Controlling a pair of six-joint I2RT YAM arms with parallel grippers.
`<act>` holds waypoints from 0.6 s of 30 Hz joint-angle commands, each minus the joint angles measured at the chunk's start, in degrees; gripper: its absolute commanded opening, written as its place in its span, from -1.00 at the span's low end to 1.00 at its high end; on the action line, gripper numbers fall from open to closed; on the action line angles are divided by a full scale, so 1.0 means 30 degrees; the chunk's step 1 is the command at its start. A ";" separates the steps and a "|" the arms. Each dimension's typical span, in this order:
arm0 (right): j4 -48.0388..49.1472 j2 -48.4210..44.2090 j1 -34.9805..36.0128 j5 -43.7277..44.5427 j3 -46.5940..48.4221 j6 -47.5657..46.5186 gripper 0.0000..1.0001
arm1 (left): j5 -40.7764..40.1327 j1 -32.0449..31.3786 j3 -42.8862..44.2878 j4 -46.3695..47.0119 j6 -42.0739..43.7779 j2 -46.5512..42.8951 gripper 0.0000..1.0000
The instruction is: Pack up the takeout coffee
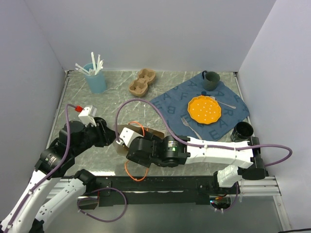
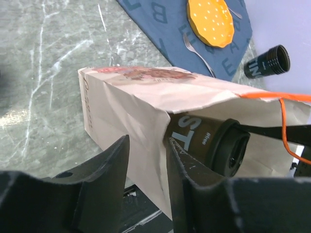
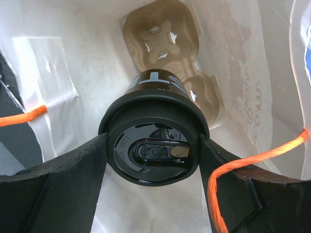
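**Coffee Clamped Inside the Bag, Mostly Hidden From Above**

The right claw is gripping the takeout coffee at its lid, one finger pressing on each side of the rim. It is holding the cup on its side inside the mouth of the paper bag. In the right wrist view the lid is filling the middle of the frame and covering most of the cup's body, so only a strip of white lettering is showing above it. An orange handle cord is crossing the lower right. A pulp carrier shape is appearing at the top of that frame. I cannot tell whether it is lying in the bag or showing through the thin paper.

From the top camera, the right arm's wrist is covering the bag in the lower middle, leaving only brown scraps showing. The coffee is not showing there at all.

The left claw is standing partly open, its fingers straddling the bag's near edge. Whether either finger is pressing on the paper is hard to make out. The frame's right edge is cutting off the bag's far end in that view.

A second takeout cup is standing at the right edge of the surface, just beside the blue mat and well apart from the bag.
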 commanded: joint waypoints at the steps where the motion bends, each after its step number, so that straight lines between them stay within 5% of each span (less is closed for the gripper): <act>1: 0.0465 -0.1066 -0.0068 0.0081 -0.0487 0.0056 0.07 | -0.0807 0.0038 0.0841 0.0476 -0.0038 0.0278 -0.25; 7: 0.0700 -0.1154 -0.0126 0.0168 -0.0342 -0.0558 0.07 | 0.0421 0.0038 0.0491 0.0590 0.0136 0.0016 -0.95; 18: 0.3305 -0.2150 -0.0975 0.0346 -0.1512 -0.4828 0.07 | 0.2653 0.0038 0.0576 0.3290 0.4440 0.1565 -0.98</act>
